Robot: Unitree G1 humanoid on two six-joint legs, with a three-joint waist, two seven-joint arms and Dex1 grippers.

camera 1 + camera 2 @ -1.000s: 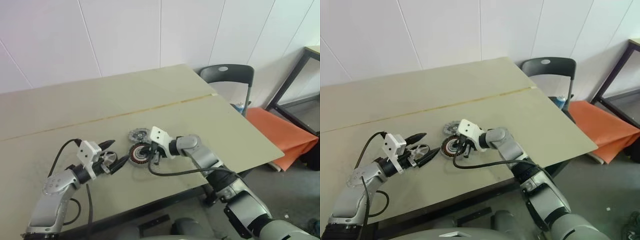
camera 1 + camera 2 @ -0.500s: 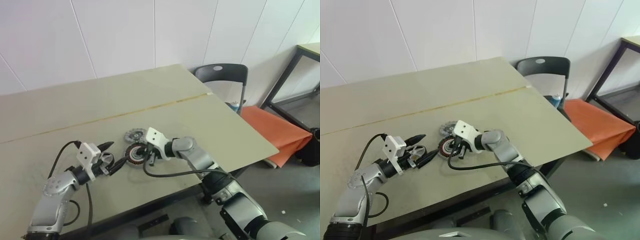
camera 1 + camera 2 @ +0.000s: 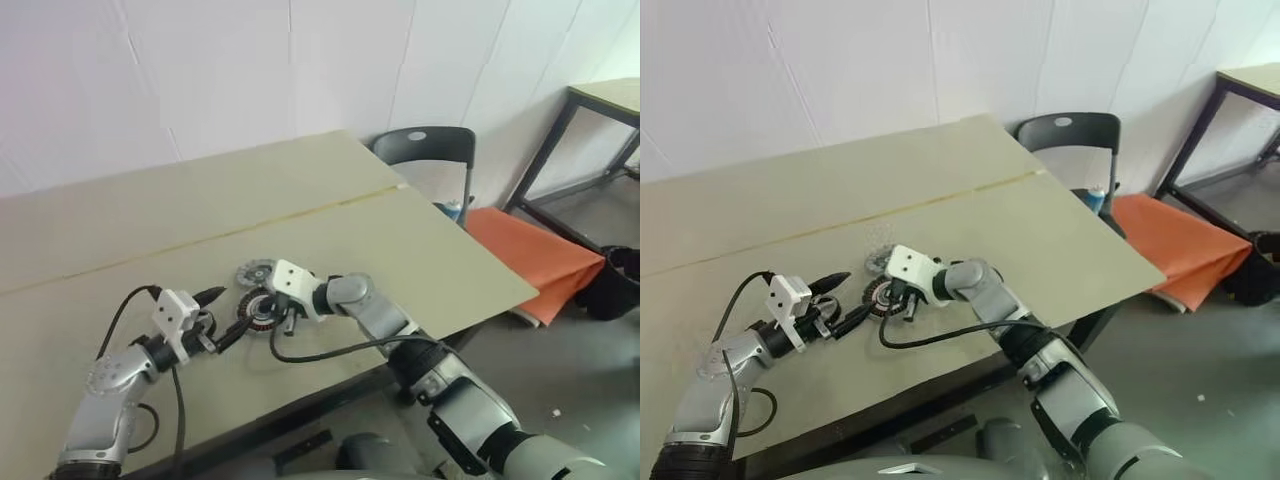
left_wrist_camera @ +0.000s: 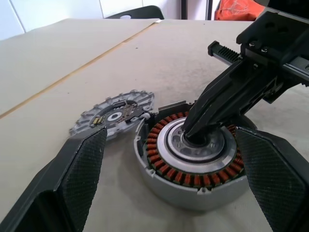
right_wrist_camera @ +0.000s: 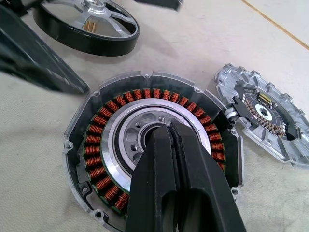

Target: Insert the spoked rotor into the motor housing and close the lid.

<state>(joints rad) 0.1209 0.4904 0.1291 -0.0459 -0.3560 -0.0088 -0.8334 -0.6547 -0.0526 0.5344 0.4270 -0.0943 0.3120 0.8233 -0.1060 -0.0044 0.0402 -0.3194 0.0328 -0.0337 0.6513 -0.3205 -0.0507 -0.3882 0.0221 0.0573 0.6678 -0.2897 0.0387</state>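
Seating the spoked rotor is the step I judge to be in hand, and it is not yet in: it lies flat on the table at about nine o'clock of the motor housing, just beside it, rim dark, silvery spokes up, hub axis vertical. Being round, it has no long axis to speak of.

The motor housing sits open-face up near the table's front edge, copper windings ringing a silver centre bore, its axis vertical as well. The lid, a finned silver disc with a small circuit board showing, lies flat at roughly one o'clock of the housing, touching or nearly touching its rim.

My right hand is fully closed, holding nothing, its paired tips pressed down into the housing's centre bore; I read that as steadying the casing. My left hand is spread most of the way, empty, fingers flanking the rotor without gripping it.

To do this well I would close the left hand on the rim, keep the rotor level, clear the right hand from the bore, then lower hub over centre.
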